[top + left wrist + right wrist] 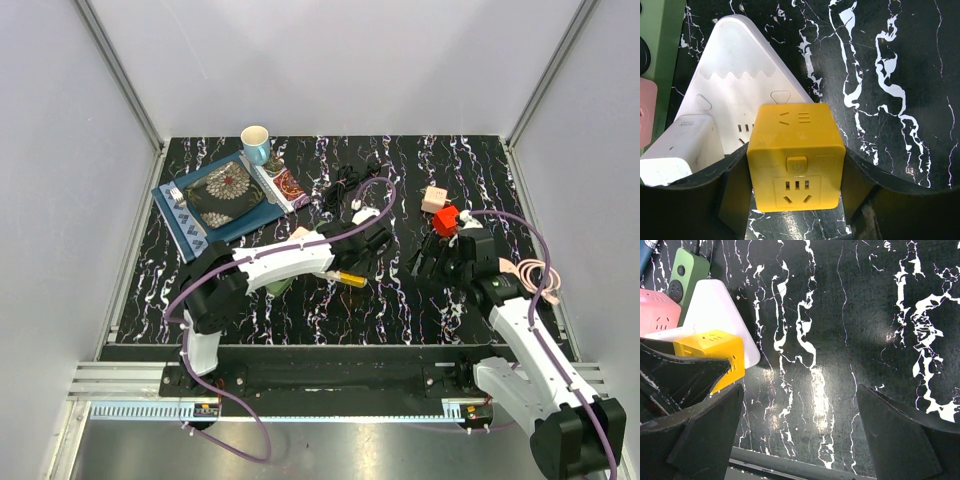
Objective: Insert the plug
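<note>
Yellow socket cube clamped in left jaws, outlet face toward wrist; right jaws apart.

We see the yellow cube socket upright between the jaws of the left gripper. The white plug sits just outside them.

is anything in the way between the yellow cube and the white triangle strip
Nothing visible. The left gripper holds the yellow cube right over the white triangle strip. A white charger sits on the strip beside the cube, left of it in the left wrist view, not between them.
</note>
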You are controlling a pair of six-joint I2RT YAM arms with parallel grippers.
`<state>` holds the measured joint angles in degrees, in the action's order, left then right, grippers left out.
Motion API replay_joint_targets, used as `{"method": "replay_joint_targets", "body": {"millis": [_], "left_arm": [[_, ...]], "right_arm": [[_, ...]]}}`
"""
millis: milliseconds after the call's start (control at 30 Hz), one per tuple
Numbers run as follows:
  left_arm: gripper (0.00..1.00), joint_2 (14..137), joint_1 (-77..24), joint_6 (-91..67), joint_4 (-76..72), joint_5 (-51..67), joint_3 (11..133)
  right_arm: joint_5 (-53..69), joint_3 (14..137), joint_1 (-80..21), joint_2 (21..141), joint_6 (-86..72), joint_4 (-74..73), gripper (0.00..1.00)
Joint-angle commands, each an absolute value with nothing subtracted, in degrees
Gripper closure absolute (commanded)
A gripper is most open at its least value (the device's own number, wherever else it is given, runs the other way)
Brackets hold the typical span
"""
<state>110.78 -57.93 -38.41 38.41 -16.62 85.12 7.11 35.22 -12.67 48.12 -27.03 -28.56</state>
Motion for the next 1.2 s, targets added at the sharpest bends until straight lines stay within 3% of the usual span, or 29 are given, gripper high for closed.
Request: {"method": "replay_joint_targets", "body": {"millis": [0,333,533,633,667,800,867,900,967,1000,1067,1167], "left_arm": [[1.0,120.14,-57.13,-35.07,51.15,-11.6,79.89],[1.0,119.8,-57.74,-31.22,49.84,-11.25,80.33],[0.98,118.3,-61.7,-28.21,50.62,-11.6,87.09],[0.85,118.13,-61.79,-28.74,50.45,-13.08,88.59],[0.76,117.86,-61.79,-28.74,50.54,-13.79,89.29],[0.55,116.11,-61.44,-29.0,50.54,-16.96,90.88],[0.41,114.36,-61.0,-29.88,50.01,-17.84,91.49],[0.27,113.56,-60.91,-30.14,49.75,-18.36,91.67],[0.17,110.85,-60.56,-30.23,48.52,-19.68,91.85],[0.07,109.87,-60.56,-30.32,48.17,-20.21,92.02],[0.01,106.81,-59.95,-30.67,46.85,-21.18,91.76],[0.01,102.07,-58.54,-30.85,45.0,-22.06,91.23]], "right_arm": [[7.65,36.91,-13.09,49.22,-27.25,-27.68,0.0],[7.3,37.35,-13.1,48.87,-27.42,-28.39,0.0],[4.66,38.85,-13.1,45.27,-26.28,-31.81,0.0],[4.92,39.11,-13.1,43.6,-25.75,-32.61,0.0],[5.1,39.11,-13.1,43.33,-25.58,-33.13,0.0],[7.37,40.43,-13.01,42.02,-24.87,-34.45,0.0],[7.99,40.6,-13.1,41.49,-24.35,-34.63,0.0],[8.69,40.87,-13.1,41.48,-24.35,-34.54,0.0],[9.92,41.13,-13.1,42.09,-23.73,-34.37,0.0],[11.24,41.57,-13.1,42.53,-23.56,-34.54,0.0],[12.82,42.1,-13.27,43.59,-23.38,-34.1,0.0],[13.98,42.36,-15.02,44.73,-23.29,-32.96,0.0]]}}
